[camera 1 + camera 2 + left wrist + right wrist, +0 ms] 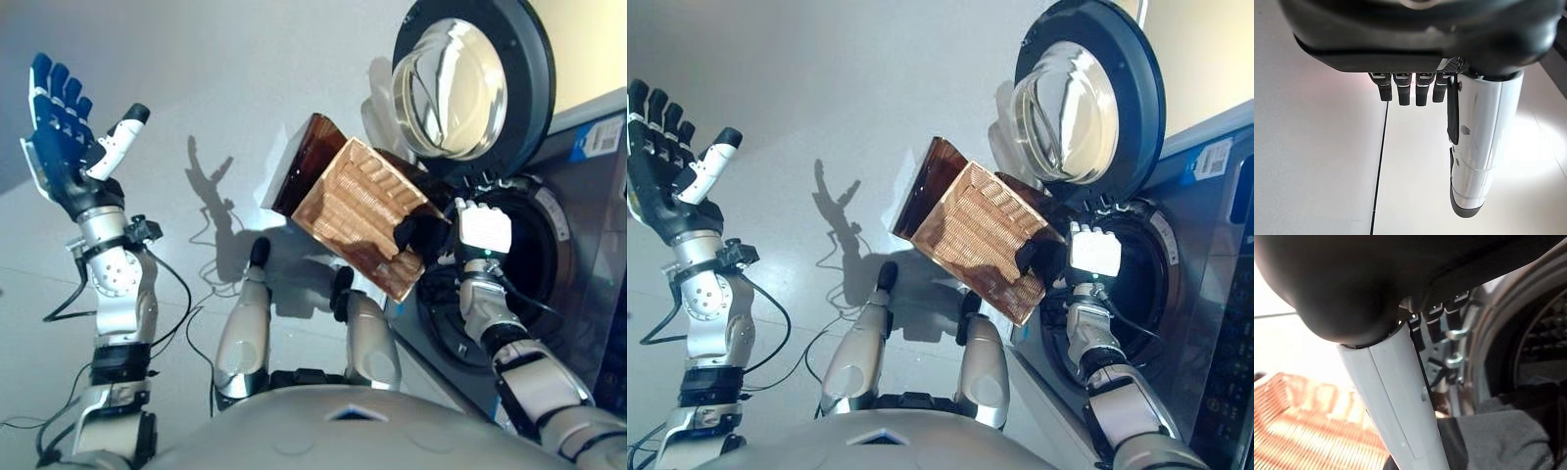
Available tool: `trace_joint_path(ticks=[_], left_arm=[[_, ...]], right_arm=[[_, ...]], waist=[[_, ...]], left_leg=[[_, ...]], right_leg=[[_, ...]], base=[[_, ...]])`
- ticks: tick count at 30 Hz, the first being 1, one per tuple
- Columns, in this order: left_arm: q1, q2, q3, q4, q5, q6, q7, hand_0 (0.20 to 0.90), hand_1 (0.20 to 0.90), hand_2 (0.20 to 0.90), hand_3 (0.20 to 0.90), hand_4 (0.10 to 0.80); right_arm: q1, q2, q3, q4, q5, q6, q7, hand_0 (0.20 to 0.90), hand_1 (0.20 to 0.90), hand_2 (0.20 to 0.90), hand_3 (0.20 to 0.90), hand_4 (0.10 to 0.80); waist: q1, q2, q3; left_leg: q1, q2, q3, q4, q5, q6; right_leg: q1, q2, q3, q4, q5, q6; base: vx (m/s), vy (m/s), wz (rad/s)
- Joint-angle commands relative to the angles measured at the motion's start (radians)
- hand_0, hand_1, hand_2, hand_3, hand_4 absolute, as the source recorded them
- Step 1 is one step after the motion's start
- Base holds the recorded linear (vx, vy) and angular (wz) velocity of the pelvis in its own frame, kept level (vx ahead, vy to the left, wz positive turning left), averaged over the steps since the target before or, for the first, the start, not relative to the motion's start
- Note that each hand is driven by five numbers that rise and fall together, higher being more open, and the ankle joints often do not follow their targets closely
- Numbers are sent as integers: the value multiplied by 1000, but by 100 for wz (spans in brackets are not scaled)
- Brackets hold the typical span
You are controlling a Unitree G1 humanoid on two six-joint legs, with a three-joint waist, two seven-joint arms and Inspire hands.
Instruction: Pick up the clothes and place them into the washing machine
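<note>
A brown wicker basket stands on a glossy brown support, its mouth facing up, beside the washing machine's open drum. My right hand is at the basket's rim by the drum, fingers open. Its white-covered thumb lies between the basket's weave and a dark grey garment at the drum's mouth. That dark cloth also shows at the basket's edge. My left hand is raised high on the left, open and empty, fingers straight.
The round glass door of the washer stands swung open above the basket. The machine's dark front panel fills the right side. Pale grey floor spreads to the left and behind.
</note>
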Motion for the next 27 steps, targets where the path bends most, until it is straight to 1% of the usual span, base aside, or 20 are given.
trace_joint_path(ticks=[1, 4, 5, 8, 9, 10, 11, 14, 18, 23, 27], left_arm=[[-17, 32, 28, -78, 23, -107, 3, 900, 900, 900, 900, 800], [-18, 24, 50, -90, 21, -110, 13, 900, 900, 900, 900, 800], [-23, 19, 60, -98, 20, -114, 24, 900, 900, 900, 900, 800], [-31, 13, 63, -98, 23, -114, 37, 900, 900, 900, 900, 800], [-41, 9, 61, -94, 17, -117, 48, 900, 900, 900, 900, 800], [-42, 9, 61, -94, 17, -117, 48, 900, 900, 900, 900, 800], [-41, 12, 62, -97, 21, -115, 54, 900, 900, 900, 900, 800], [-46, 10, 61, -101, 30, -112, 72, 900, 900, 900, 900, 800], [-49, 16, 69, -124, 40, -112, 84, 900, 900, 900, 900, 800], [-69, 22, 84, -144, 63, -116, 117, 900, 900, 900, 900, 800], [-75, 26, 86, -149, 69, -115, 120, 900, 900, 900, 900, 800]], right_arm=[[-44, -45, -5, 45, -21, 32, -58, 900, 900, 900, 900, 800], [-65, -59, 1, 45, -32, 35, -52, 900, 900, 900, 900, 800], [-84, -71, 6, 46, -33, 37, -54, 900, 900, 900, 900, 800], [-101, -76, 9, 53, -28, 39, -53, 900, 900, 900, 900, 800], [-122, -77, 19, 63, -20, 40, -56, 900, 900, 900, 900, 800], [-124, -77, 19, 64, -20, 39, -57, 900, 900, 900, 900, 800], [-133, -79, 23, 67, -16, 42, -56, 900, 900, 900, 900, 800], [-152, -75, 34, 77, -8, 45, -61, 900, 900, 900, 900, 800], [-171, -75, 45, 81, -16, 48, -58, 900, 900, 900, 900, 800], [-193, -68, 58, 109, -20, 48, -55, 900, 900, 900, 900, 800], [-201, -66, 72, 119, -27, 44, -49, 900, 900, 900, 900, 800]], waist=[[-17, 12, -34], [-21, 20, -41], [-21, 22, -45], [-19, 22, -46], [-15, 21, -43], [-15, 21, -44], [-15, 18, -45], [-13, 15, -33], [-13, 9, -35], [-14, 8, -40], [-14, 8, -51]], left_leg=[[-126, -45, -3, 109, -50, -5], [-200, -38, 8, 198, -83, -8], [-250, -30, 17, 253, -104, -11], [-298, -24, 21, 313, -128, -10], [-339, -22, 22, 367, -151, -6], [-343, -22, 23, 371, -153, -6], [-347, -21, 22, 407, -200, -4], [-398, -18, 24, 490, -240, 2], [-442, -19, 23, 557, -274, 5], [-510, -25, 21, 640, -309, 4], [-547, -25, 16, 659, -311, 0]], right_leg=[[-93, 44, 5, -18, 28, -47], [-168, 49, 5, 67, 3, -51], [-218, 51, 10, 121, -16, -57], [-269, 49, 10, 182, -37, -64], [-308, 53, 12, 236, -56, -71], [-312, 53, 13, 239, -58, -71], [-319, 56, 14, 269, -100, -67], [-363, 57, 5, 339, -132, -71], [-406, 67, -9, 403, -171, -77], [-468, 75, -21, 477, -200, -86], [-501, 76, -33, 501, -215, -92]], base=[[-74, -1, 3], [-48, 3, 4], [-35, 1, 0], [-48, 17, -5], [-43, -1, -5], [71, -17, -10], [76, -13, -12], [8, -12, -8], [-4, -25, -5], [-18, -17, 0], [-17, -26, 4]])
